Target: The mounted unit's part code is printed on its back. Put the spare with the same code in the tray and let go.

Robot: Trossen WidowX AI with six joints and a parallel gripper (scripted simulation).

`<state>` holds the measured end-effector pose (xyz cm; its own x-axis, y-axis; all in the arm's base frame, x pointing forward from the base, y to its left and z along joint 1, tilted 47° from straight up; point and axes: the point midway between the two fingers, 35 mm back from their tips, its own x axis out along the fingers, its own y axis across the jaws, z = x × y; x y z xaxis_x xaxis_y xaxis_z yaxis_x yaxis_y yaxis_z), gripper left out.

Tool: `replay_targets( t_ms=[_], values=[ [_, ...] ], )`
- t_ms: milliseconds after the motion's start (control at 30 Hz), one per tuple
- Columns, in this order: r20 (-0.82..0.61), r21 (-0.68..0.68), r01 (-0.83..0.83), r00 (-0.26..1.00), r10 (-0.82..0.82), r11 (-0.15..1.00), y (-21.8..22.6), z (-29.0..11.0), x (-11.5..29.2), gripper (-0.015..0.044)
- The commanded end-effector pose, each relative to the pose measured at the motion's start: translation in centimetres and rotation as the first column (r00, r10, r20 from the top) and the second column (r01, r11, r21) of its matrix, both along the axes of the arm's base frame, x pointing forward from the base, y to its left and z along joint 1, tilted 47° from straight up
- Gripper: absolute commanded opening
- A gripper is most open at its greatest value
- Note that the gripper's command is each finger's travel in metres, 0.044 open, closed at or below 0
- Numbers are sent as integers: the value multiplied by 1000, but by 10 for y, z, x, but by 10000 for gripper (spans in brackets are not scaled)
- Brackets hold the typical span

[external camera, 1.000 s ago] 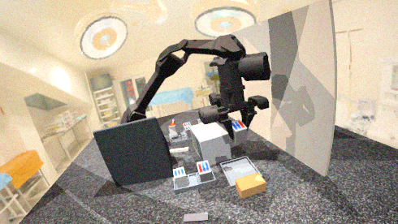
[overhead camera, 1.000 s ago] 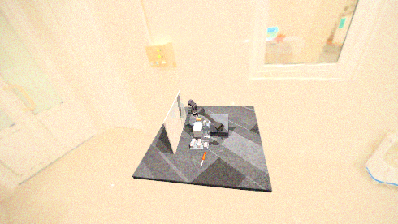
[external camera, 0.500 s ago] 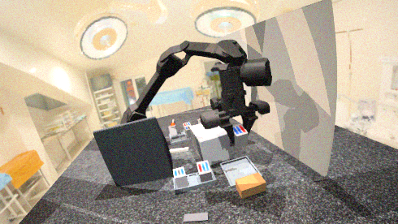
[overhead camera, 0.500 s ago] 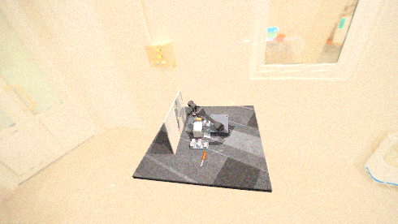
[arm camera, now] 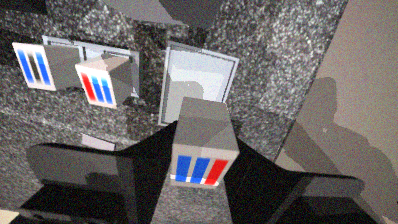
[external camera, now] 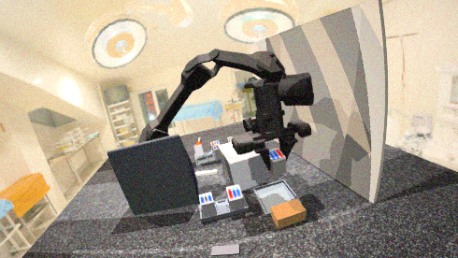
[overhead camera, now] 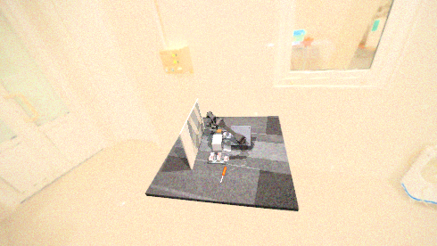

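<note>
Now the pincer [arm camera: 202,165] is clamped on a grey spare block [arm camera: 204,137] whose label shows blue, blue, red stripes, held in the air above the grey tray [arm camera: 197,82]. Two other spares [arm camera: 105,80] sit in a holder to the tray's left on the speckled surface [arm camera: 280,55]. In the exterior view, an orange block [external camera: 288,213] lies beside the tray [external camera: 275,196], near the striped panel [external camera: 346,93].

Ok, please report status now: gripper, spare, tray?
Gripper shut on blue-blue-red spare. Spare hangs above tray, not released. Nothing in the way.
</note>
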<state>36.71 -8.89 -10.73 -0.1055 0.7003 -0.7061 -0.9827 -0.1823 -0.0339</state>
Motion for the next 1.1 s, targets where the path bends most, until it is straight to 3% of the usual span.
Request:
replay_targets(
  t_ms=[0, 1067],
  values=[
    [-3, 5, 5, 1000, -5, 1000, 3, -3, -1, 0],
    [-2, 6, 5, 1000, -5, 1000, 24, -22, -4, 0]
  ],
)
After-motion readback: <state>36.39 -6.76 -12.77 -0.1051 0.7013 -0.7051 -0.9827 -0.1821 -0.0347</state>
